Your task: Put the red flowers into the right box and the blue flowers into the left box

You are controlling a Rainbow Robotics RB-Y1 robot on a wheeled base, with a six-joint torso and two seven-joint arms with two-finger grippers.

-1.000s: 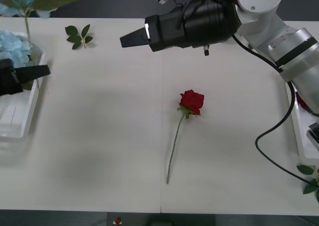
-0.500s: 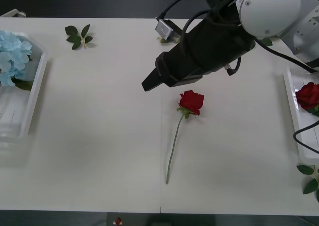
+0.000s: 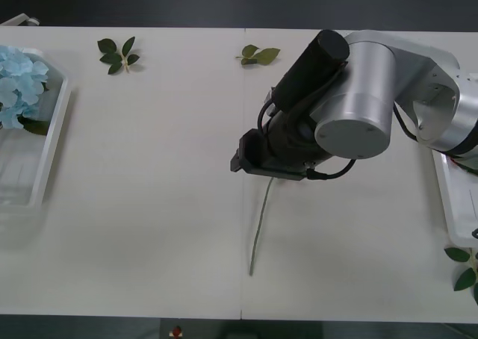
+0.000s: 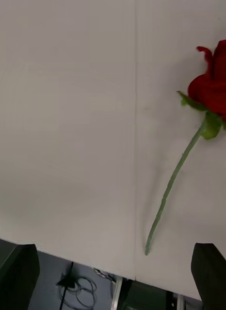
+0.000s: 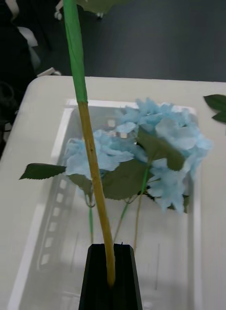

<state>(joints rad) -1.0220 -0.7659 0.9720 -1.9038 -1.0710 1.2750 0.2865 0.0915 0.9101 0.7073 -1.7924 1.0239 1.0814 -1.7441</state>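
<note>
A red flower lies mid-table; its stem (image 3: 260, 223) runs toward the near edge and its head is hidden under my right arm. My right gripper (image 3: 248, 162) hangs over it. In the right wrist view the fingers (image 4: 18, 276) stand open at the corners, with the rose head (image 4: 215, 89) and stem (image 4: 172, 181) ahead, untouched. The left box (image 3: 46, 156) holds blue flowers (image 3: 15, 85). My left gripper (image 5: 111, 264) is shut on a long green-and-tan stem (image 5: 88, 145) above that box (image 5: 55, 160) and its blue flowers (image 5: 164, 145); the stem's head is out of frame.
Loose leaf sprigs lie at the far left (image 3: 116, 54), far middle (image 3: 259, 54) and near right edge (image 3: 463, 268). The right box (image 3: 450, 204) sits at the table's right edge, partly behind my right arm. Bare tabletop lies between the rose and the left box.
My right arm swung from the far side down over the rose, covering its head. The left gripper, seen by the left box a second ago, left the front view.
</note>
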